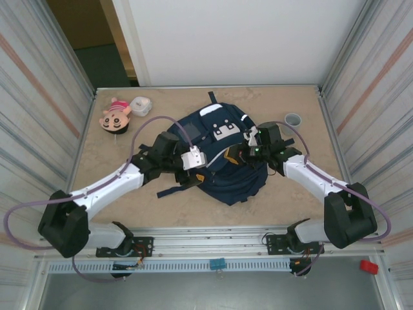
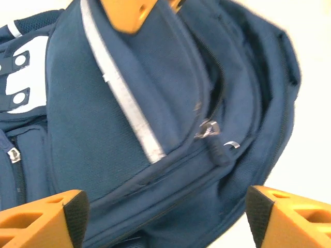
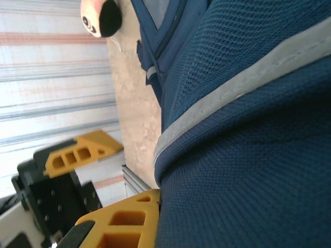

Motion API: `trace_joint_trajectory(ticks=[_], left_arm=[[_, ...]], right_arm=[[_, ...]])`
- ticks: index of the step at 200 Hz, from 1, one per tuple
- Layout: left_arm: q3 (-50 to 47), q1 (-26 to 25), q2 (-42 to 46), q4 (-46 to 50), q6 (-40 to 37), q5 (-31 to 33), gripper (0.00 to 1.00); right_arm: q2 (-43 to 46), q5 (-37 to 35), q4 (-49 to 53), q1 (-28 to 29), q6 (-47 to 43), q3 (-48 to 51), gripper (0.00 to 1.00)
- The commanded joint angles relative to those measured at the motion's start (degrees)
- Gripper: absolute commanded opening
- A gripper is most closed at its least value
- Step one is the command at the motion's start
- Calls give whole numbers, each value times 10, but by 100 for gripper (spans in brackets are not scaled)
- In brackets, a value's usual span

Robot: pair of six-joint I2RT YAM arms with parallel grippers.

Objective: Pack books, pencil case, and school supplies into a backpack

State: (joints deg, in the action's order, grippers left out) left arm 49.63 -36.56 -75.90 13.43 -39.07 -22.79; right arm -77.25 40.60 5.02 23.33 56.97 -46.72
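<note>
Near edge, top view: both arm bases sit at the table point(image 1: 181, 208) rim, arms reaching fwd to centre.

L gripper point(image 2: 165, 209): fingers spread wide, released. Both tips show in the lower corners of the wrist view. Navy fabric lies btwn and beyond them; pad contact not clear.

R gripper point(image 1: 247, 153): clenched on a fold of the backpack point(image 1: 232, 181). In its wrist view one orange finger point(image 3: 121, 222) presses against the mesh fabric; the other is hidden behind it.

Backpack lies mid-table btwn both wrists, its L side covered by the L wrist. Zip pull point(image 2: 208, 129) hangs at a seam; the gap beside it is dark, inside not legible.

Far L: pink doll head point(image 1: 115, 116), w/ a white rounded item point(image 1: 141, 105) just beside it, type unclear. Far R: grey cup point(image 1: 293, 119), apart from the pack.
</note>
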Motion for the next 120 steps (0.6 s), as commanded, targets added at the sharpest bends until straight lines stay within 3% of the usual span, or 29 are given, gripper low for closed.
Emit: trace_joint_trajectory(ticks=[1, 30, 48, 67, 82, 96, 120], left_arm=[[34, 9, -37, 1, -80, -3, 80], [67, 5, -97, -8, -93, -33, 78], [79, 4, -129, -14, -95, -34, 70], [84, 3, -150, -16, -95, -33, 55], [85, 2, -151, -9, -92, -32, 30], [77, 0, -135, -5, -78, -36, 13], [42, -4, -86, -3, -37, -57, 0]], right_arm=[[3, 60, 26, -4, -41, -23, 4], [2, 72, 33, -12, -46, -28, 4], [3, 80, 42, -19, -53, -33, 4], [1, 93, 52, -28, -63, -38, 4], [-1, 101, 59, -40, -74, -40, 4], [-5, 103, 62, -56, -79, -40, 5], [-19, 103, 55, -82, -86, -46, 5]])
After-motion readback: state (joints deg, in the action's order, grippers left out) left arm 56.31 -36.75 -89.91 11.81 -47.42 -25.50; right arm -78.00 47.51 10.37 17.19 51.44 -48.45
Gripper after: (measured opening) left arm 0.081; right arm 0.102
